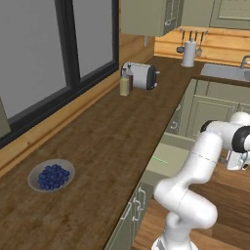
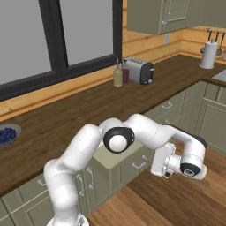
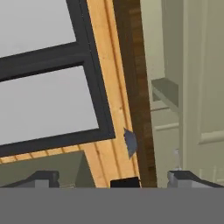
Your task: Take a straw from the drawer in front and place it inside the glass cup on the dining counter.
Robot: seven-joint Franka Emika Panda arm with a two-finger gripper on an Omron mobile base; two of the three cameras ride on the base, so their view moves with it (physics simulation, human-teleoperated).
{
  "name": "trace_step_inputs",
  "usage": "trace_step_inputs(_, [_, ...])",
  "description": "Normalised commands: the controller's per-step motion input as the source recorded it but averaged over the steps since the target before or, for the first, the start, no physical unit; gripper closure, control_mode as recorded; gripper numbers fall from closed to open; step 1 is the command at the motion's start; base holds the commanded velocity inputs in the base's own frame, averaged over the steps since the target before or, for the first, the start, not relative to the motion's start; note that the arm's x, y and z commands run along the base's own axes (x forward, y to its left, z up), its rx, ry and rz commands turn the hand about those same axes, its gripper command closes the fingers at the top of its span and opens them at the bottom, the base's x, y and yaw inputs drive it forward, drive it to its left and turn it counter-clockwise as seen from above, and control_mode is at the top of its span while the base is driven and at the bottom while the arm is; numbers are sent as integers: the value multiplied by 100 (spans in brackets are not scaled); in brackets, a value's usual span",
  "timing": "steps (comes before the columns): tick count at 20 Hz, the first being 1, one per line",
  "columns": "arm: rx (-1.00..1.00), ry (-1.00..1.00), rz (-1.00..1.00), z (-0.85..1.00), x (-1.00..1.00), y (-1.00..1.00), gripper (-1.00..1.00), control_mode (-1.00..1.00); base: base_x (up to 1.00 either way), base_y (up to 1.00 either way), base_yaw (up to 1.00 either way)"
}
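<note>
Straw [image 1: 159, 160] lies flat in the open drawer [image 1: 168, 157], which juts from under the wooden bench [image 1: 107, 141]; nothing grips it yet. Left on that bench sits a bowl of blueberries [image 1: 51, 176]; farther along stand two bottles [image 1: 125, 84] and a toaster [image 1: 141, 75], none in the way. To the right, the tool [image 2: 160, 161] hangs beside the drawer with its fingers apart and empty, turned sideways. Risks, as judged: so thin a stick may slip between the fingers, and a descent from this angle may strike the drawer wall or the bench edge.
</note>
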Motion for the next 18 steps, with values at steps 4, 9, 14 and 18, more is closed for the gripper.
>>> trace_step_inputs(4, [-21,23,0,59,31,38,-100,-100,0,0,0])
trace_step_inputs(9, [-18,22,-3,27,64,49,-100,-100,0,0,0])
trace_step_inputs(14, [-15,30,-3,25,66,40,-100,-100,0,0,0])
trace_step_inputs(18, [-17,35,-6,18,53,34,-100,-100,0,0,0])
